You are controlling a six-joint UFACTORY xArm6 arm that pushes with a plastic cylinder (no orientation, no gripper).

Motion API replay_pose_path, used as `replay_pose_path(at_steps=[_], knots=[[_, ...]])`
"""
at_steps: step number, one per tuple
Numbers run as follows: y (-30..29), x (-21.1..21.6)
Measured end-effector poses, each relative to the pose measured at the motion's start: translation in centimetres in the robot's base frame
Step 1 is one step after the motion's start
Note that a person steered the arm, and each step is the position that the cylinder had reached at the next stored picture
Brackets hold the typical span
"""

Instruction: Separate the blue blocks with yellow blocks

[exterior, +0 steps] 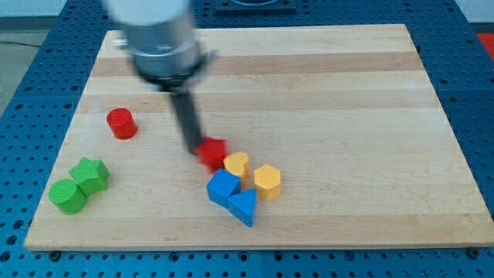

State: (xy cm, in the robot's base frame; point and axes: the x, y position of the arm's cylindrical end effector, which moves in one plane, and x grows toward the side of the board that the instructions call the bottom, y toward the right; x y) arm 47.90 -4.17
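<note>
My tip [193, 150] is at the left edge of a red block [211, 153] just below the board's middle, touching or nearly touching it; the rod is blurred. Right of the red block lies a yellow rounded block [237, 164], and a yellow hexagonal block [267, 182] sits a little further to the right and lower. A blue cube-like block [223, 188] lies just below the red and yellow ones. A blue triangular block [243, 206] touches its lower right. The blue and yellow blocks form one tight cluster.
A red cylinder [121, 123] stands at the left. Two green blocks [90, 174] [68, 195] sit together near the lower left corner. The wooden board [347, 93] lies on a blue perforated table.
</note>
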Motion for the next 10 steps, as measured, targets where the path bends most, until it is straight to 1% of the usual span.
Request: replay_pose_path(at_steps=[1,2,3,4,5,6,7,8,9,10], knots=[[2.5,-0.1],[-1.0,0.4],[-3.9,6.4],[-9.5,9.1],[-6.6,13.8],[-4.5,14.0],[7.0,13.9],[11.9,13.9],[4.8,12.4],[-1.6,7.3]])
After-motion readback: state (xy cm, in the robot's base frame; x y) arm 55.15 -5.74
